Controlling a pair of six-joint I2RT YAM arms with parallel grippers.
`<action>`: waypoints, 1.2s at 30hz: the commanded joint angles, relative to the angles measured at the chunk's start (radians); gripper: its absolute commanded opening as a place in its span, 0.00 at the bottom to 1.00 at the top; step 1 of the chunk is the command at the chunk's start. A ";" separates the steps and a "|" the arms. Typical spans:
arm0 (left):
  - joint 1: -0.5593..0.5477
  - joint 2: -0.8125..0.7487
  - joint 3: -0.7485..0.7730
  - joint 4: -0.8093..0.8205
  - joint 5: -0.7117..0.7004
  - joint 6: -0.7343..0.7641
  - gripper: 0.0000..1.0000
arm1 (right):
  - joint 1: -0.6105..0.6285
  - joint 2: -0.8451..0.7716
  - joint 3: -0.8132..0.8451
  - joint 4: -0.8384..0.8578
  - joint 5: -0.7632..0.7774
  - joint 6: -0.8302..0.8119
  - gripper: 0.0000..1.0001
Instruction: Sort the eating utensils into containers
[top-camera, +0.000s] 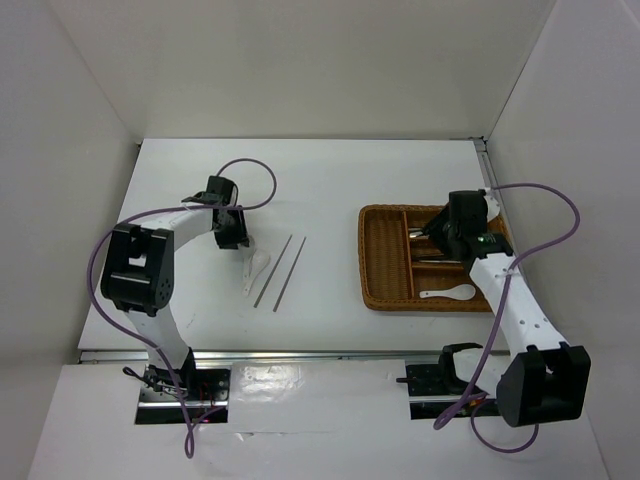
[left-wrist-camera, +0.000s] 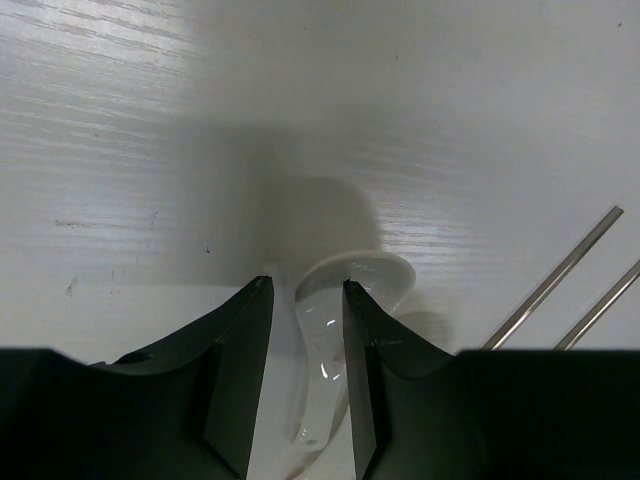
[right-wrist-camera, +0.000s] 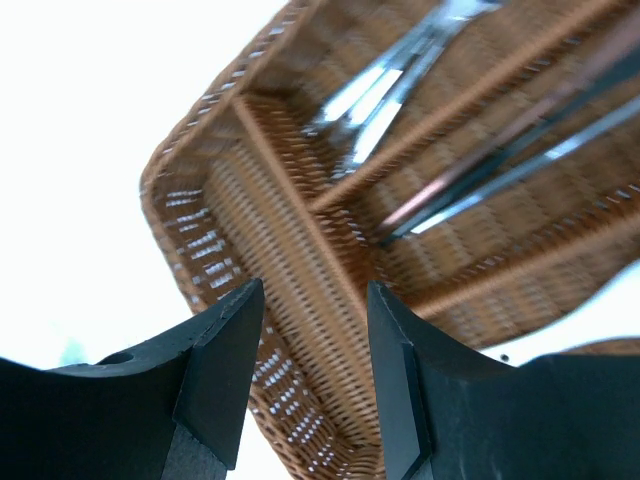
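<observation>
Left arm: left fingers (left-wrist-camera: 240, 370) are down at the bench (top-camera: 330, 190), one on each side of the handle of a white spoon (left-wrist-camera: 330, 330). The spoon lies flat on the bench, bowl pointing away from the wrist camera. The finger on the right of the wrist view is against the handle or very nearly so. A thin strip of bench shows between the other finger and the handle. The fingers are apart and have not clamped.

Two thin grey chopsticks (top-camera: 281, 266) lie parallel on the bench just right of the spoon, apart from it and from each other.

Right arm: right fingers (right-wrist-camera: 225, 370) hang above the wicker tray (right-wrist-camera: 200, 240), apart, with only tray weave showing in the gap. From the wrist view the long slot runs beneath them.

Tray contents:
- Silver forks (right-wrist-camera: 390, 90) share one shorter slot.
- A bundle of dark, reddish and silvery sticks (right-wrist-camera: 480, 175) lies in the slot next to the forks; I cannot count them.
- A second spoon (top-camera: 450, 293), also white, lies in the slot nearest the arm bases.

The tray sits on the right half of the bench, well apart from the spoon and chopsticks on the left.
</observation>
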 joint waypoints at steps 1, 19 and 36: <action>-0.001 0.021 0.010 0.020 0.003 0.026 0.47 | 0.028 0.012 0.046 0.124 -0.062 -0.059 0.53; -0.001 0.026 0.023 0.107 0.057 0.007 0.12 | 0.350 0.239 0.150 0.443 -0.259 -0.224 0.55; -0.001 -0.101 0.128 0.071 0.196 -0.051 0.11 | 0.491 0.546 0.319 0.681 -0.667 -0.301 0.59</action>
